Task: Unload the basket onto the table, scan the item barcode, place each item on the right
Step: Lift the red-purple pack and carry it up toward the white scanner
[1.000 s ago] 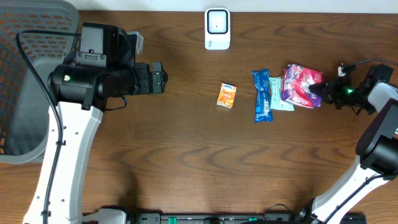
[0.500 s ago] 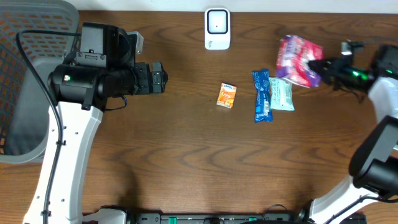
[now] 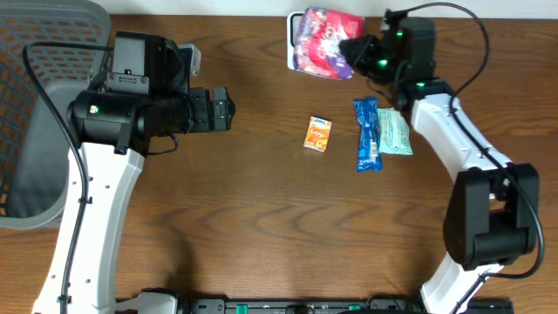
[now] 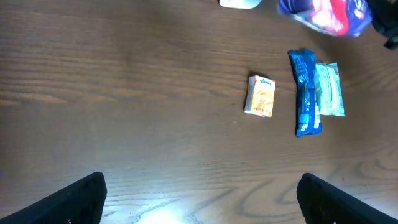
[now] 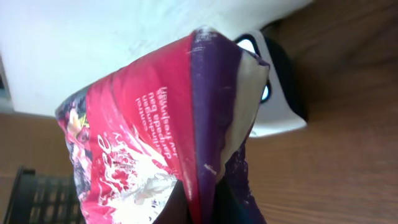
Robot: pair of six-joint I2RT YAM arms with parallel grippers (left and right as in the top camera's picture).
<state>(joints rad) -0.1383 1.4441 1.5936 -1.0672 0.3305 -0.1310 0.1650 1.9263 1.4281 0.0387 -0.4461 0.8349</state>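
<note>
right claw (image 3: pixel 356 51) clamped tight on the right end of the pink and purple packet (image 3: pixel 321 33), packet hanging just over the white scanner (image 5: pixel 277 121) at the table's (image 3: pixel 261 218) far edge; left claw (image 3: pixel 225 111) spread wide and empty, well off to the left.
</note>
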